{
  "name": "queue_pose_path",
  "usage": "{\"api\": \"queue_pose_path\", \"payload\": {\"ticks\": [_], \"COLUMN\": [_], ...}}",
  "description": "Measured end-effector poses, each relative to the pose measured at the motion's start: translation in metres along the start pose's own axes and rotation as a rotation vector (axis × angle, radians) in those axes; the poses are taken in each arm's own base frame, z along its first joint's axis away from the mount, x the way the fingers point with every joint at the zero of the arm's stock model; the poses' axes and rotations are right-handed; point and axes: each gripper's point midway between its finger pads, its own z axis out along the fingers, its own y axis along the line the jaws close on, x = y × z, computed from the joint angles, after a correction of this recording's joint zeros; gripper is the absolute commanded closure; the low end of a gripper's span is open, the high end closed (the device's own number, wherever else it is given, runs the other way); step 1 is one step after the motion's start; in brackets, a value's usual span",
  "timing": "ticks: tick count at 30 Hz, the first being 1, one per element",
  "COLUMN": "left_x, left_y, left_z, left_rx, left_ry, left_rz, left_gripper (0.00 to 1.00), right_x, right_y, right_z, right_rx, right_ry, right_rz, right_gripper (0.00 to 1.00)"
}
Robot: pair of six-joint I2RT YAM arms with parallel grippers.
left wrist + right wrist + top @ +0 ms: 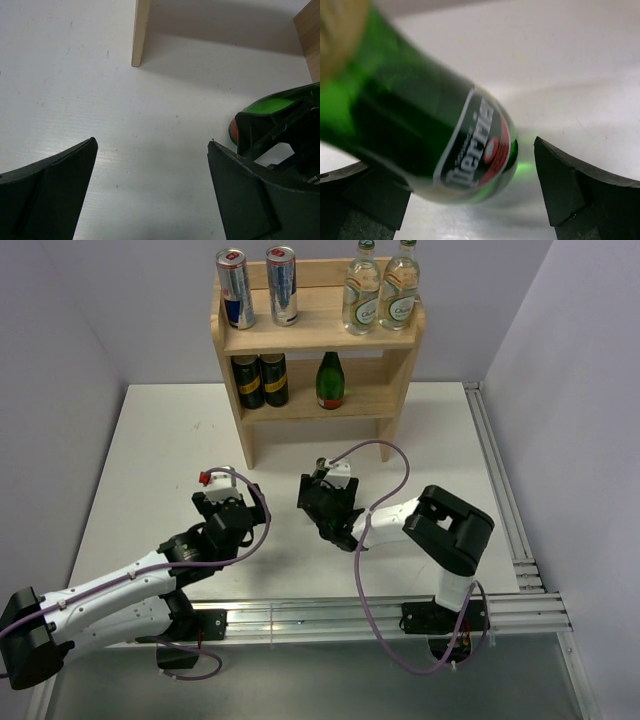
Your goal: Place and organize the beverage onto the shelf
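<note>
Green bottle [445,135] stands upright in front of the shelf [403,380], inside the spread right claw [465,185]; left claw [152,165] spread, empty; glass is likely heavy, slick, fragile, so clamp the labelled body, not the neck

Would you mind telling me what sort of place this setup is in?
Most likely a robotics lab test cell, not a real shop: a white table boxed in by plain walls, aluminium rails along its near edge, and a small wooden shelf staged with drinks.
</note>
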Motion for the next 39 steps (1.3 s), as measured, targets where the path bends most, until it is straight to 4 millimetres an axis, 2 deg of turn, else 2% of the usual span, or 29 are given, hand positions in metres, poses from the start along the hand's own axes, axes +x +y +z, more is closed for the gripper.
{"api": "queue_pose_path", "payload": {"ticks": [4, 9, 16, 21, 22, 23, 24, 25, 27, 28, 30, 35, 37, 39], "left_x": [0.001, 0.003, 0.002, 0.003, 0.004, 0.005, 0.005, 0.005, 0.005, 0.005, 0.005, 0.005, 0.005, 0.005], "left_y": [-0.002, -0.003, -0.004, -0.004, -0.004, -0.004, -0.004, -0.004, -0.004, -0.004, -0.004, -0.004, -0.004, -0.004], "left_z": [0.0, 0.002, 0.002, 0.002, 0.003, 0.003, 0.003, 0.003, 0.003, 0.003, 0.003, 0.003, 0.003, 0.003], "left_rx": [0.006, 0.007, 0.01, 0.007, 0.006, 0.005, 0.005, 0.004, 0.005, 0.005, 0.004, 0.004, 0.005, 0.004], "left_ry": [0.004, 0.008, 0.004, 0.007, 0.008, 0.01, 0.011, 0.011, 0.011, 0.011, 0.011, 0.011, 0.011, 0.011], "left_rz": [0.002, 0.005, 0.0, 0.004, 0.006, 0.009, 0.01, 0.01, 0.01, 0.01, 0.01, 0.01, 0.01, 0.01], "left_gripper": [0.01, 0.01, 0.01, 0.01, 0.01, 0.01, 0.01, 0.01, 0.01, 0.01, 0.01, 0.01, 0.01, 0.01], "right_x": [-0.01, 0.003, 0.0, -0.001, -0.001, -0.002, -0.003, -0.004, -0.004, -0.004, -0.005, -0.006, -0.014, -0.033], "right_y": [0.003, 0.0, -0.001, 0.001, 0.001, 0.002, 0.003, 0.002, 0.001, 0.001, 0.0, -0.011, -0.021, -0.028], "right_z": [0.007, 0.02, 0.027, 0.03, 0.03, 0.03, 0.03, 0.031, 0.032, 0.033, 0.033, 0.021, 0.009, -0.005], "right_rx": [-0.001, 0.016, 0.021, 0.016, 0.014, 0.008, 0.009, 0.011, 0.011, 0.013, 0.016, 0.025, 0.035, 0.04], "right_ry": [-0.045, -0.039, -0.056, -0.069, -0.072, -0.071, -0.074, -0.077, -0.073, -0.073, -0.069, -0.023, -0.009, -0.021], "right_rz": [0.039, 0.025, 0.051, 0.062, 0.065, 0.067, 0.054, 0.061, 0.053, 0.051, 0.047, 0.004, -0.017, -0.015], "right_gripper": [0.0, 0.0, 0.0, 0.09, 0.19, 0.35, 0.42, 0.59, 0.77, 0.9, 1.0, 1.0, 1.0, 1.0]}}
